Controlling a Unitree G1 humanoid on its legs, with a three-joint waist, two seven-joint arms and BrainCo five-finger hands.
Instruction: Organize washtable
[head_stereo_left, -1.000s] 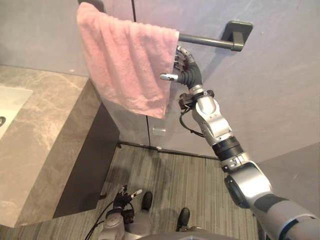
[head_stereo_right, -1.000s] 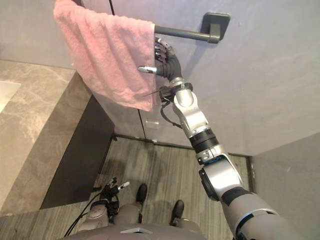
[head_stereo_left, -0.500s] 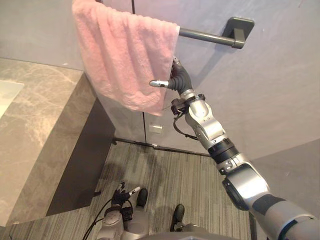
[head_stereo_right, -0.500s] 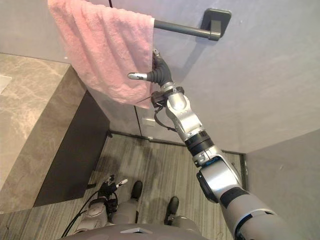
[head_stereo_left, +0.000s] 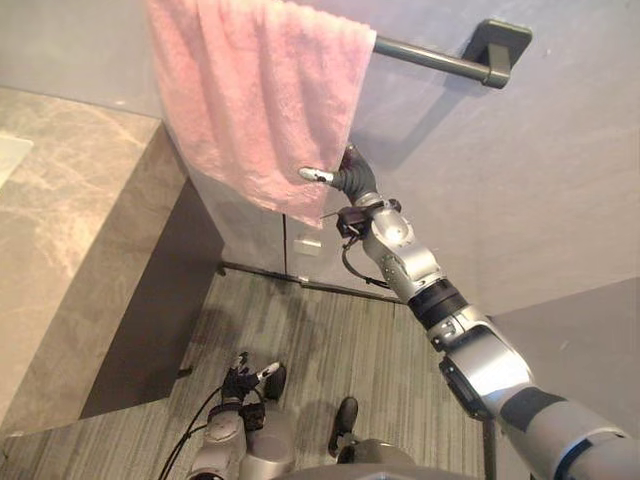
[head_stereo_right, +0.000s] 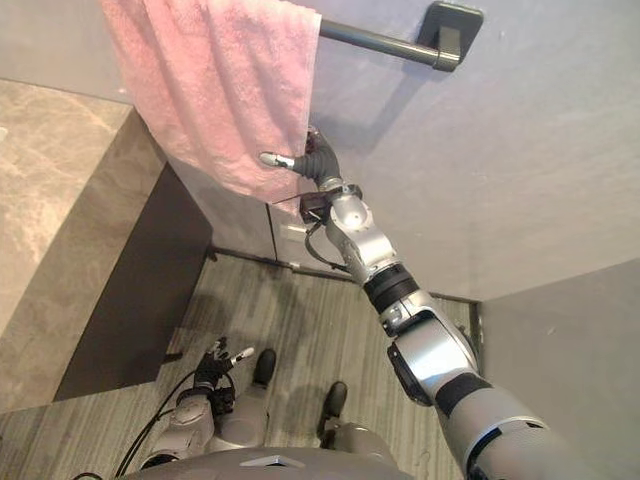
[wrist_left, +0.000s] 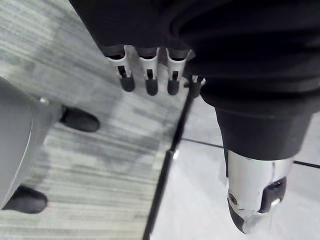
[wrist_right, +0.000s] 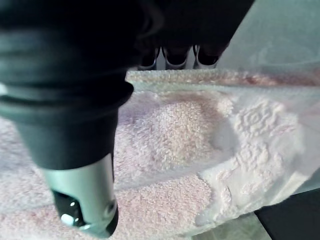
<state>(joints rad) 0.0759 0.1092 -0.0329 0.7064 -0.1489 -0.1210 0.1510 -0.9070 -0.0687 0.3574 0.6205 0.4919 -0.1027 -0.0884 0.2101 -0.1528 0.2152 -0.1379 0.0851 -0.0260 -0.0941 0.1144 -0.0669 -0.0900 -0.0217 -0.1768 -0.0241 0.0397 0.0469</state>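
Observation:
A pink towel (head_stereo_left: 260, 90) hangs over a dark wall bar (head_stereo_left: 425, 52), covering the bar's left part. My right hand (head_stereo_left: 350, 180) is raised to the towel's lower right corner. Its thumb (wrist_right: 85, 195) sticks out in front of the cloth, and the rest of the hand lies behind the towel's edge (wrist_right: 190, 130), hidden by it. Whether the cloth is pinched I cannot tell. My left hand (head_stereo_left: 240, 382) hangs low above the floor, open, with straight fingers (wrist_left: 147, 75) and nothing in it.
The stone washtable top (head_stereo_left: 60, 230) runs along the left, with a dark cabinet side (head_stereo_left: 150, 310) below it. The bar's bracket (head_stereo_left: 497, 50) is at the upper right. A small wall plate (head_stereo_left: 308, 244) sits low on the wall above the striped floor (head_stereo_left: 330, 330).
My right hand has slid down the towel's right edge, from just under the bar to the lower corner. The view has shifted a little. The left hand hangs as before.

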